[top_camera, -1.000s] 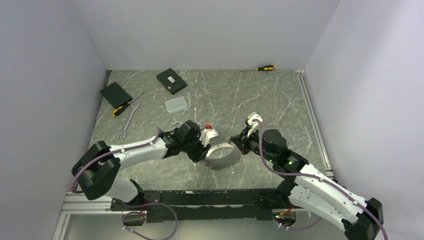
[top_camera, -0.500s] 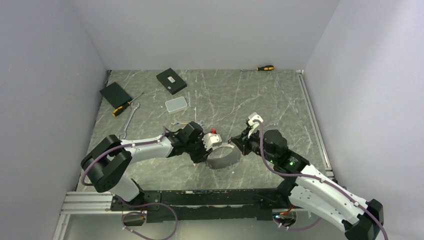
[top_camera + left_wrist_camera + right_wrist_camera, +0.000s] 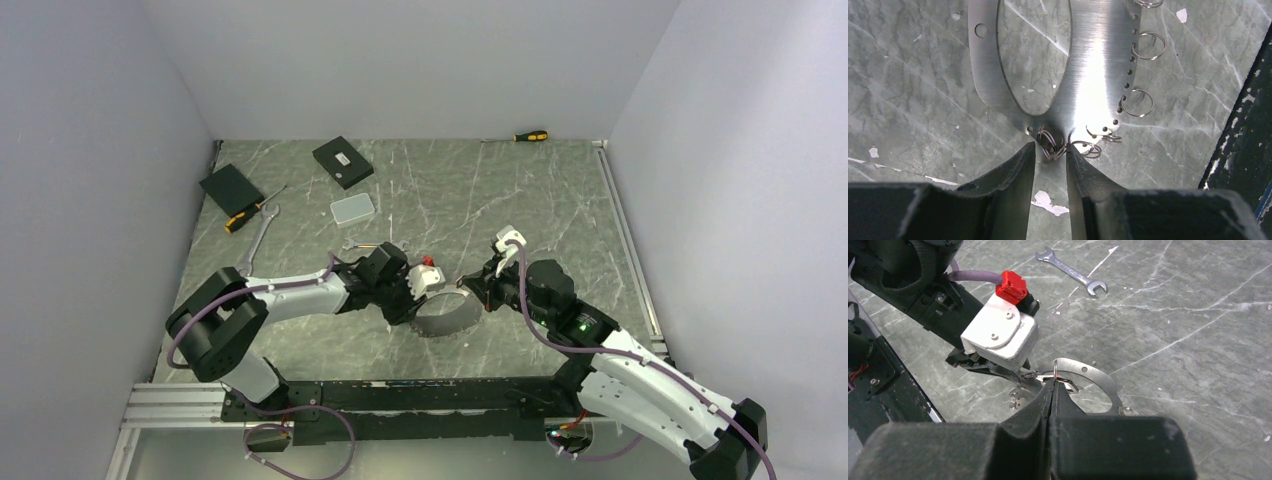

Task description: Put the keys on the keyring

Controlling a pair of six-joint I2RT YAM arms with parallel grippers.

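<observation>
The keyring [image 3: 443, 313] is an oval loop of flat brushed steel band, lying flat between my two arms. Holes run along its rim [image 3: 1088, 75], and several small split rings [image 3: 1136, 102] hang from them. My left gripper [image 3: 1049, 150] is at the band's near end, its narrow jaws part open around one small split ring [image 3: 1053, 146]. My right gripper [image 3: 1053, 382] is shut at the band's [image 3: 1098, 377] other side, with a thin wire ring [image 3: 1055, 370] sticking up between its tips. I cannot make out the keys.
A small wrench [image 3: 372, 246] lies just behind the left wrist, with a longer wrench [image 3: 257, 243] to its left. Two black boxes [image 3: 231, 188] [image 3: 342, 161], a grey case [image 3: 353, 209] and screwdrivers [image 3: 250, 212] [image 3: 530, 136] sit farther back. Walls enclose three sides.
The left wrist has moved down slightly at the band, and its jaws have narrowed around a split ring. The right arm has not moved.
</observation>
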